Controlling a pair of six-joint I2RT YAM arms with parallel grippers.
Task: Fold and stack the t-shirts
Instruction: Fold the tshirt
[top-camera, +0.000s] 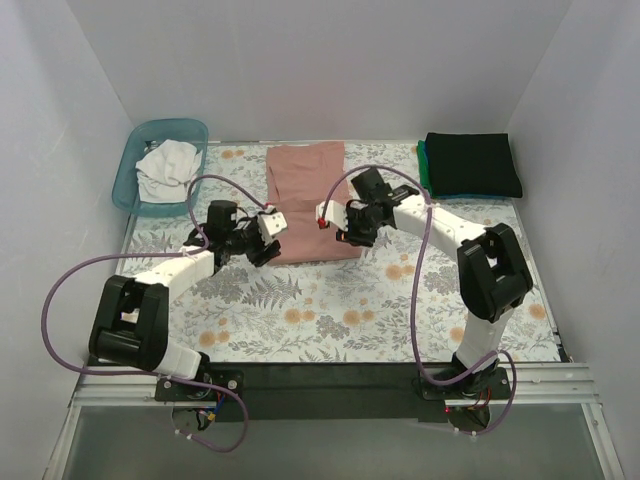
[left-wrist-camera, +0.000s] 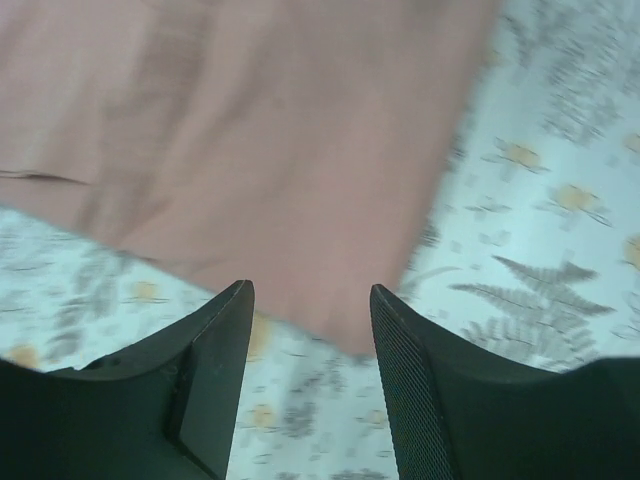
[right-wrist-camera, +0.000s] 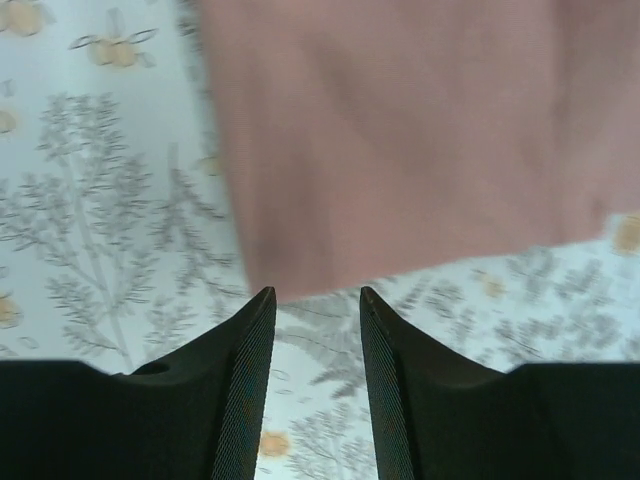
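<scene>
Left gripper (left-wrist-camera: 310, 292), right gripper (right-wrist-camera: 316, 292) both agape — pink t-shirt (top-camera: 305, 190) edge just ahead, floral tablecloth (top-camera: 330, 310) beneath, white walls (top-camera: 300, 60) around.

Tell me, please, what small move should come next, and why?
Probably lower both onto the near corners of the pink t-shirt and close: left gripper and right gripper hang open, one at each corner, and the shirt is a long strip, not yet folded crosswise.
</scene>
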